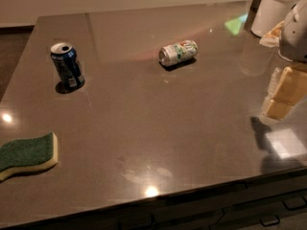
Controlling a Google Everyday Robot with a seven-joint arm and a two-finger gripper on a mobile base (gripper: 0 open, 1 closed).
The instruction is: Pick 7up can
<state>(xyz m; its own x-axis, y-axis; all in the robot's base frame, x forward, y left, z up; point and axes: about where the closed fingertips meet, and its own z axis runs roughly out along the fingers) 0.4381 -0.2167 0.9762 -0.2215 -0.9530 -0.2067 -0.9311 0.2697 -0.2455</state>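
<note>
The 7up can lies on its side on the dark grey table, toward the back middle. It is silver-white with green print and a red spot, and its silver end faces left. My gripper, cream-coloured under a white arm, hangs at the right edge of the view over the table's right side. It is well to the right of the can and nearer to the camera, and it touches nothing.
A dark blue can stands upright at the left. A green and yellow sponge lies at the front left. A white container stands at the back right corner. The table's front edge runs along the bottom.
</note>
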